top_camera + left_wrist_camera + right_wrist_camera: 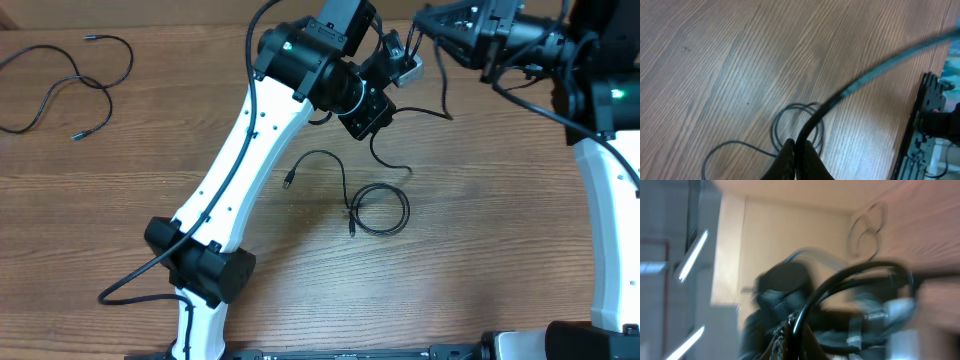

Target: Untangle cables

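A thin black cable runs out of my left gripper, whose jaws are shut on it, and rises to the upper right. From overhead, the left gripper is at the top middle, above the table. More cable lies below it as a small coil with a loose loop beside it. My right gripper is shut on a black cable too, though that view is blurred. From overhead, the right gripper is just right of the left arm's wrist. A separate cable lies loose at the far left.
The two arms crowd the top middle of the wooden table, with their own thicker black leads hanging around them. The left arm's white link crosses the table diagonally. A black rail runs along the table's near edge.
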